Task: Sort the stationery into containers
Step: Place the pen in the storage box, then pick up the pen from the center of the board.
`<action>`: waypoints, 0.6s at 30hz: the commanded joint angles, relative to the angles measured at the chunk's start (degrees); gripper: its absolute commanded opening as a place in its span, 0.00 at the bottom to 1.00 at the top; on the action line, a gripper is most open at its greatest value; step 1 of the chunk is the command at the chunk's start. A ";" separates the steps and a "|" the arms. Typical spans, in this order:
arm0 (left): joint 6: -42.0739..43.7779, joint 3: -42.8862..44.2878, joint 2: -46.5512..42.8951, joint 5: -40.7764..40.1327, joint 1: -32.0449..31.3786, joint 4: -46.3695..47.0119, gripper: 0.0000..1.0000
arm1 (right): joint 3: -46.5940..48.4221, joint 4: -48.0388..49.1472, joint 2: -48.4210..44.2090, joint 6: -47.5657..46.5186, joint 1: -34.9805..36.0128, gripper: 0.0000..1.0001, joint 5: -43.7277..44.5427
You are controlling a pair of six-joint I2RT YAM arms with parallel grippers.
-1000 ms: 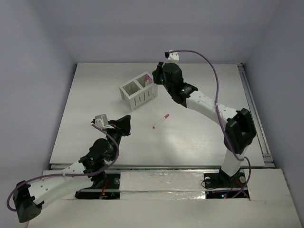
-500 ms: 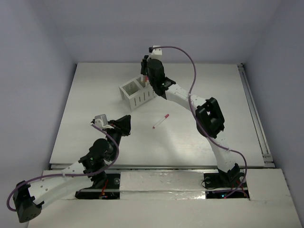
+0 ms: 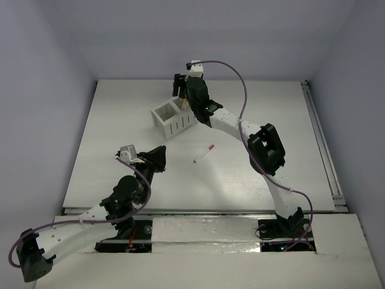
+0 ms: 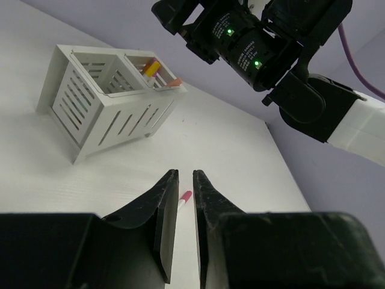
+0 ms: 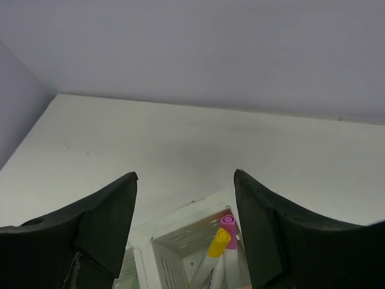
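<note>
The white slotted organiser point(image 3: 173, 120) stands at the back of the table. My right gripper point(image 3: 180, 98) hangs directly above its right compartment, jaws wide open and empty. Below it stand pens with a yellow cap point(image 5: 219, 242) and a magenta cap point(image 5: 228, 223). In the left wrist view the organiser point(image 4: 99, 102) also shows yellow point(image 4: 153, 66) and orange point(image 4: 175, 82) caps. One pen with a pink-red cap point(image 3: 204, 153) lies flat mid-table. My left gripper point(image 3: 159, 158) hovers well above the table to the pen's left, jaws almost together with nothing between them; the pen's cap point(image 4: 185, 195) shows through the slit.
The right arm's elbow point(image 3: 264, 147) arches over the table's right half, and its purple cable point(image 3: 240, 96) loops above. A metal rail point(image 3: 320, 141) runs along the table's right edge. Walls close the back and both sides.
My right gripper swung left to above the organiser, then opened. The left arm and the loose pen have not moved.
</note>
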 commanded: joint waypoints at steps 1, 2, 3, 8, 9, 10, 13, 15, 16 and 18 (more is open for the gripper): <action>-0.20 -0.27 -0.23 -0.10 -0.29 2.83 0.13 | -2.25 0.32 -6.80 0.69 0.05 0.71 -1.44; -0.20 -0.18 -0.23 -0.10 -0.29 2.75 0.13 | -3.84 -0.73 -9.51 1.21 0.05 0.67 -1.79; -0.20 -0.18 -0.23 -0.19 -0.29 2.66 0.13 | -5.86 -1.35 -11.28 2.87 0.05 0.43 -1.97; -0.37 -0.27 -0.85 0.16 -0.29 2.75 0.11 | -22.90 -9.94 -23.49 10.52 0.57 0.00 -2.85; -0.37 -0.27 -0.85 0.51 -0.29 2.83 0.10 | -28.84 -11.37 -27.25 13.06 0.57 0.00 -3.20; -0.37 -0.18 -0.85 0.60 -0.29 2.92 0.02 | -31.69 -12.69 -28.86 13.95 0.57 0.00 -3.47; -0.37 -0.18 -0.15 1.65 -0.29 3.36 0.00 | -41.10 -17.87 -32.99 17.21 0.57 0.02 -5.48; -0.37 0.17 0.64 2.09 -0.29 3.28 0.00 | -45.57 -20.69 -33.36 19.57 0.57 0.23 -8.54; -0.37 0.35 0.91 2.09 -0.29 3.10 0.00 | -46.65 -21.31 -33.27 20.20 0.57 0.33 -9.61; -0.46 0.44 0.82 1.75 -0.29 2.84 0.00 | -48.49 -22.19 -32.74 22.39 0.57 0.63 -10.50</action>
